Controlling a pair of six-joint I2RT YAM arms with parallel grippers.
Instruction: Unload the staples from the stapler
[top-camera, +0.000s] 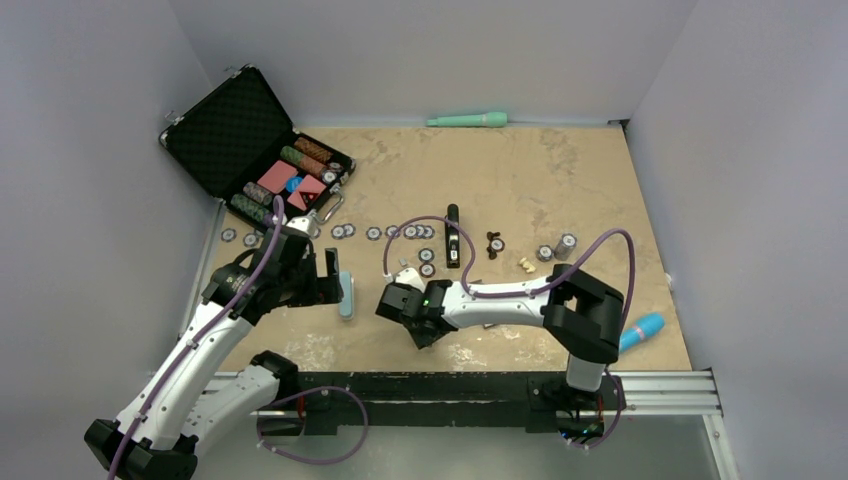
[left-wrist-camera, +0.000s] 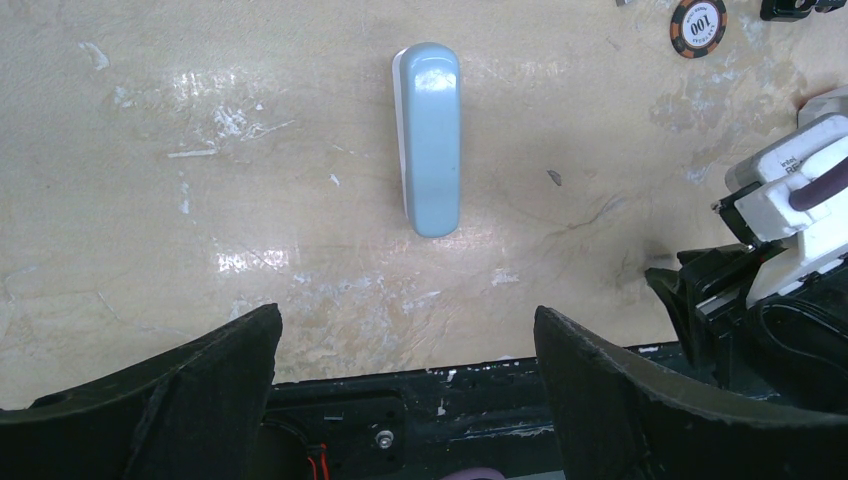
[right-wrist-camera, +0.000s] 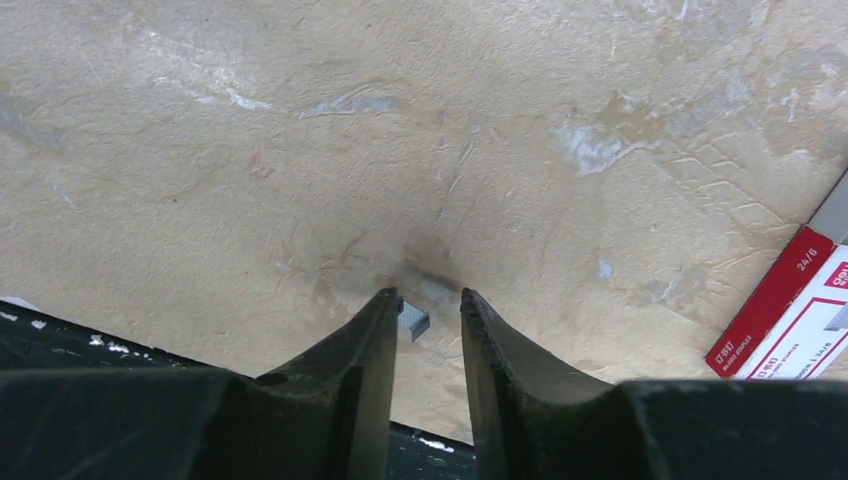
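Note:
The pale blue stapler lies on the tan table below my left gripper, apart from both grippers. My right gripper (top-camera: 425, 335) (right-wrist-camera: 428, 297) points down at the table near the front edge, jaws a little apart. A tiny silver strip of staples (right-wrist-camera: 413, 320) sits between them against the left finger, with a gap to the right finger. My left gripper (top-camera: 335, 277) (left-wrist-camera: 405, 340) stands wide open with nothing in it, just above the pale blue stapler.
A red-and-white staple box (right-wrist-camera: 800, 320) lies right of my right fingers. An open black poker case (top-camera: 240, 140) stands back left, and a row of chips (top-camera: 345, 231) crosses the middle. A cream lump (top-camera: 526, 265), a green tool (top-camera: 468, 120) and a blue cylinder (top-camera: 640, 332) also lie about.

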